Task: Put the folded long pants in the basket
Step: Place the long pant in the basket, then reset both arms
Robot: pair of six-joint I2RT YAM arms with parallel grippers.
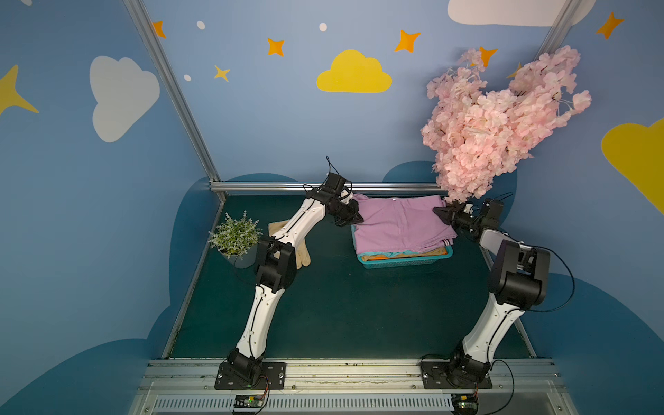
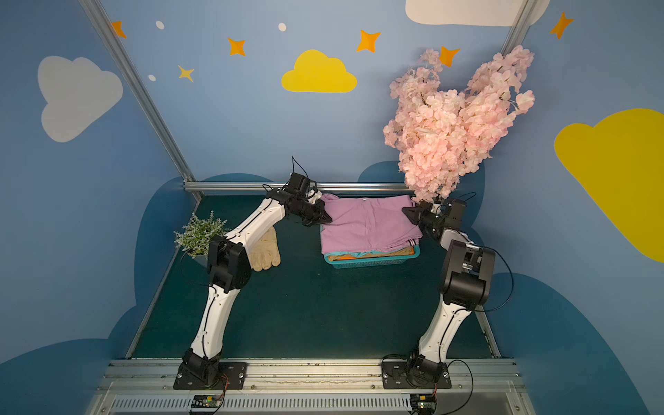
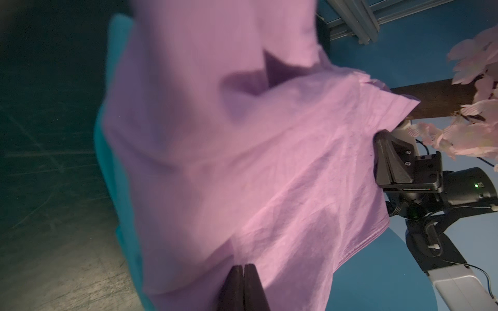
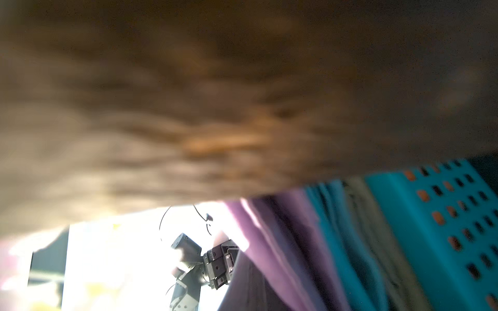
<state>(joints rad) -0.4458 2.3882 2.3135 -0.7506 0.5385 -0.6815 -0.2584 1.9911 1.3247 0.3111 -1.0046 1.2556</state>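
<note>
- Green mat (image 1: 323, 305) — basket (image 1: 402, 261) full; lilac pants (image 1: 399, 226) on top, overhanging rim.
- Left gripper (image 1: 359, 218) clenched on lilac edge; right gripper (image 1: 436, 210) closed at opposite edge, hold unclear.
- Risk — withdrawing while pinched drags pants off.

Top view. Lilac pants (image 1: 399, 224) lie uppermost on a stack in the basket (image 1: 402, 263), overhanging its rim; edges of orange pants (image 1: 381, 257) and khaki pants (image 1: 433, 253) show beneath. The left claw (image 1: 358, 217) and right claw (image 1: 439, 212), both closed, meet the lilac pants' opposite edges. A glove (image 1: 304, 256) and potted plant (image 1: 235, 233) stand apart on the tabletop (image 1: 341, 305).
</note>
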